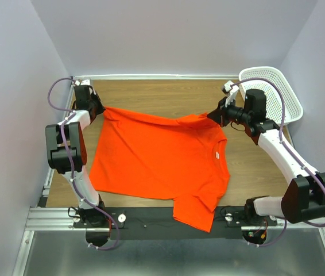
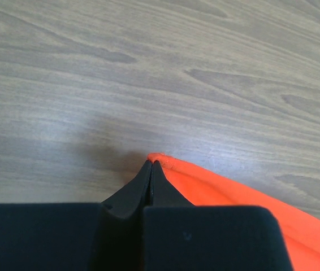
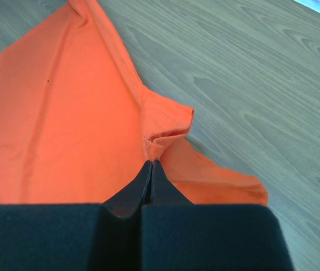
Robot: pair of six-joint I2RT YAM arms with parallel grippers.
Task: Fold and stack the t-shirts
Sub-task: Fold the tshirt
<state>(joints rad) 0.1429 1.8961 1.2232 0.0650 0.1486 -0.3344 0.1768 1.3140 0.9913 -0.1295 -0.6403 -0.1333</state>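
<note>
A bright orange-red t-shirt point(image 1: 157, 158) lies spread on the wooden table, its near sleeve hanging over the front rail. My left gripper point(image 1: 99, 107) is shut on the shirt's far left corner. From the left wrist, the shut gripper point(image 2: 150, 164) pinches the cloth edge point(image 2: 216, 186). My right gripper point(image 1: 214, 117) is shut on the far right part of the shirt, by the sleeve. In the right wrist view that gripper point(image 3: 150, 164) holds a fold of cloth point(image 3: 157, 141). The far edge of the shirt is stretched between both grippers.
A white perforated plastic basket point(image 1: 277, 92) stands at the far right corner, behind the right arm. Bare wooden table point(image 1: 168, 95) shows beyond the shirt. A black rail point(image 1: 151, 221) runs along the near edge.
</note>
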